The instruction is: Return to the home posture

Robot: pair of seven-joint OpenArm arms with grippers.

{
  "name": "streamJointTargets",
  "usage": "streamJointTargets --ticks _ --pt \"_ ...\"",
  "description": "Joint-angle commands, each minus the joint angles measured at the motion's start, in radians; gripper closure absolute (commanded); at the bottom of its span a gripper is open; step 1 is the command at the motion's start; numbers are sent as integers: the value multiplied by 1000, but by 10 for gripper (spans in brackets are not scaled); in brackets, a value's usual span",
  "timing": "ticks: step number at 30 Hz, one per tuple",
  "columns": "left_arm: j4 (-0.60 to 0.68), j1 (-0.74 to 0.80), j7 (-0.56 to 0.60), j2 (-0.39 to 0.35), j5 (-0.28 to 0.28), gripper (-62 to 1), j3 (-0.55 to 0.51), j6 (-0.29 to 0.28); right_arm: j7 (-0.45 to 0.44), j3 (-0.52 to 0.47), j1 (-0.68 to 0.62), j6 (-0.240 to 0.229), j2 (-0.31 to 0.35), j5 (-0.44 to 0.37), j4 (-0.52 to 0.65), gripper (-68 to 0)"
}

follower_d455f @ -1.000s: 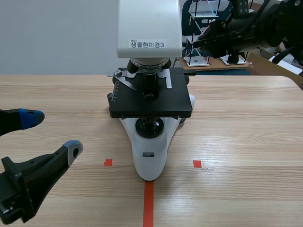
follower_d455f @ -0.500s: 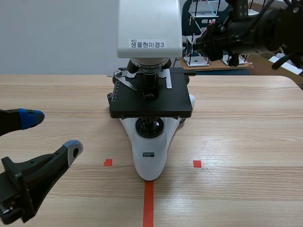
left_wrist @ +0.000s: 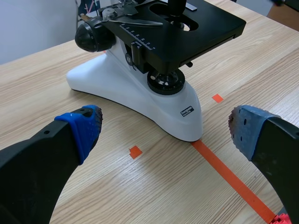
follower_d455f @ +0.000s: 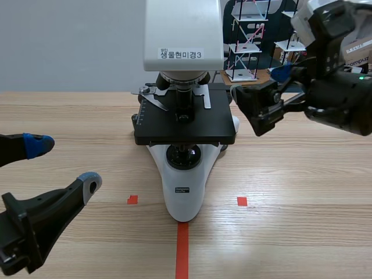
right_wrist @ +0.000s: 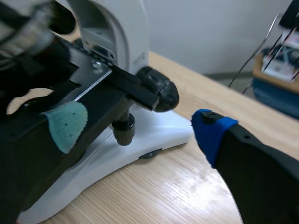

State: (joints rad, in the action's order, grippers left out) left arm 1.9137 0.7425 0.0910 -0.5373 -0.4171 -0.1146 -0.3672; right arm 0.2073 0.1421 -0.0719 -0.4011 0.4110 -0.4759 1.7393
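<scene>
A white microscope (follower_d455f: 185, 192) with a black stage (follower_d455f: 185, 123) stands at the table's middle. My left gripper (follower_d455f: 64, 164) hangs low at the near left, open and holding nothing. In the left wrist view the microscope's base (left_wrist: 140, 93) lies ahead of this gripper (left_wrist: 164, 128). My right gripper (follower_d455f: 268, 93) hovers just right of the stage, open and holding nothing. In the right wrist view its gripper (right_wrist: 139, 127) faces the microscope's black focus knob (right_wrist: 156, 88) and white arm (right_wrist: 117, 28), without touching them.
Orange-red tape marks (follower_d455f: 182, 250) lie in front of the microscope. Behind the table's far right edge, stick-frame models (follower_d455f: 247, 40) stand on a board. Bare wood (follower_d455f: 302, 192) stretches at the near right.
The right arm has come down from the far upper right to beside the stage, and its fingers have gone from shut to open. The left arm has stayed still.
</scene>
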Motion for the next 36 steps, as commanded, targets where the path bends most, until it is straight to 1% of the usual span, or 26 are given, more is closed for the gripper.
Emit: streamJointTargets --ticks 1,5,6,8,10,11,13,15,17,19,21,22,25,31,33,36 --pt "12 7 18 5 -9 -568 -9 0 -53 -38 -49 8 13 13 46 -544" --pt "12 7 18 5 -9 -568 -9 0 -172 -107 -233 6 12 81 157 -584" --pt "12 7 18 5 -9 -568 -9 0 -193 -120 -275 -9 12 94 179 -594" --pt "12 7 18 5 -9 -568 -9 0 -237 -143 -357 -64 12 115 211 -596" --pt "12 7 18 5 -9 -568 -9 0 -282 -156 -434 -91 12 125 233 -596" --pt "12 7 18 5 -9 -568 -9 0 -319 -159 -470 -107 12 144 239 -596" --pt "12 7 18 5 -9 -568 -9 0 -409 -164 -534 -129 12 200 241 -597" --pt "12 7 18 5 -9 -568 -9 0 -509 -164 -591 -132 10 289 241 -599" --pt "12 7 18 5 -9 -568 -9 0 -594 -164 -633 -131 10 359 241 -609" --pt "12 7 18 5 -9 -568 -9 0 -644 -164 -661 -131 3 396 241 -609" --pt "12 7 18 5 -9 -568 -9 0 -660 -164 -665 -131 -7 425 241 -609" --pt "12 7 18 5 -9 -568 -9 0 -659 -164 -665 -131 -9 428 241 -609" --pt "12 7 17 5 -9 -568 -9 0 -660 -164 -665 -131 -23 428 241 -609" --pt "12 7 18 5 -9 -568 -9 0 -659 -164 -665 -130 -23 428 241 -609" --pt "12 7 18 5 -9 -568 -9 0 -660 -164 -665 -121 -23 428 241 -608" --pt "12 7 18 5 -9 -568 -9 0 -660 -164 -665 -120 -23 428 241 -608"
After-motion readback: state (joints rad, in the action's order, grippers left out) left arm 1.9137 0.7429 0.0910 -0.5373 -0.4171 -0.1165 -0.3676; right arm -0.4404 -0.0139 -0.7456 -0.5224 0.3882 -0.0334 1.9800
